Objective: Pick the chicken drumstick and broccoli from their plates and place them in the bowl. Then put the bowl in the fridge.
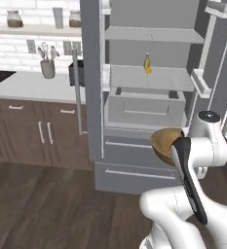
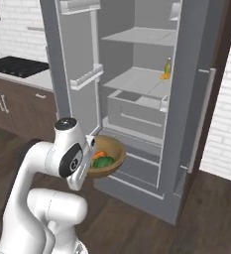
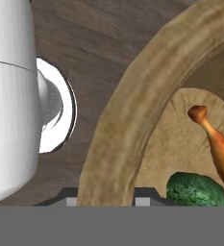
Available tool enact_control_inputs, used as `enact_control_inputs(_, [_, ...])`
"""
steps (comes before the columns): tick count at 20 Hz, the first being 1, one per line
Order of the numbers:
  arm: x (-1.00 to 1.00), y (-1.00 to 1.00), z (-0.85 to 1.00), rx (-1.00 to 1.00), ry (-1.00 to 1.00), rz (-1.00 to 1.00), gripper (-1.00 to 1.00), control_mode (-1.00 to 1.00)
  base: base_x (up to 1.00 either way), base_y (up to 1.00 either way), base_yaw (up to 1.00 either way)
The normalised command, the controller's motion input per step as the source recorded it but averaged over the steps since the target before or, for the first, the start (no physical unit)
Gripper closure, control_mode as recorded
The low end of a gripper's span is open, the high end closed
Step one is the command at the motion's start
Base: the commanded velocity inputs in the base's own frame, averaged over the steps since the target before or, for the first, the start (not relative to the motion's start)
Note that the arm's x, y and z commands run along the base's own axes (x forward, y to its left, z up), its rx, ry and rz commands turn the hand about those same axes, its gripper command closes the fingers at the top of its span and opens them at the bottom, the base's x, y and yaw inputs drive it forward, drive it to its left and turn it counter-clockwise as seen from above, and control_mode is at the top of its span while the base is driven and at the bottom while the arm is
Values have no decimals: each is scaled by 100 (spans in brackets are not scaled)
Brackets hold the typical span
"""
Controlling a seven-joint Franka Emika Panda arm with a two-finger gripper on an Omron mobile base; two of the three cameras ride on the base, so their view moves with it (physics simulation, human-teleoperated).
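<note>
Hand (image 3: pixel 106 196): clamped on rim of bowl (image 2: pixel 112 154), one finger tip either side of the rim wall, as seen in hand view. Bowl is held off the floor, in front of the open fridge (image 1: pixel 149 92), approx. level w/ the lower drawers. It appears slightly tilted in both base views.

Bowl contents:
- Chicken drumstick (image 3: pixel 218 144): lies inside on the tan inner surface, thin bone end pointing up in hand view, thick end running out of frame at right.
- Broccoli (image 3: pixel 195 190): inside bowl, just beside drumstick, near the gripped section of rim. Right base view confirms green and orange items together in the bowl.

Fridge: door (image 2: pixel 199 109) swung wide open, long vertical bar handle visible on the door at right in right base view. Interior light grey, shelves and a drawer exposed. A small yellow bottle (image 1: pixel 147 63) stands on a mid shelf, w/ a small orange item at its foot; cannot tell what that is.

Surroundings: worktop (image 1: pixel 32 85) to the left of the fridge w/ a grey utensil holder (image 1: pixel 47 65) on it, dark brown cabinets (image 1: pixel 32 131) below. Wall shelf above carries jars (image 1: pixel 14 18). Dark wood floor (image 1: pixel 47 209) below.
</note>
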Motion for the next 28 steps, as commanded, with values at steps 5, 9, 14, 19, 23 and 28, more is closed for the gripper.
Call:
enact_control_inputs(5, [0,0,0,0,0,0,100,100,70,5,-1])
enact_control_inputs(9, [0,0,0,0,0,0,100,100,52,-2,-8])
enact_control_inputs(14, [0,0,0,0,0,0,100,100,56,0,-9])
enact_control_inputs(19, [0,0,0,0,0,0,100,100,48,20,-23])
enact_control_inputs(23, [0,0,0,0,0,0,100,100,53,33,-20])
enact_control_inputs(28, [0,0,0,0,0,0,100,100,44,8,-25])
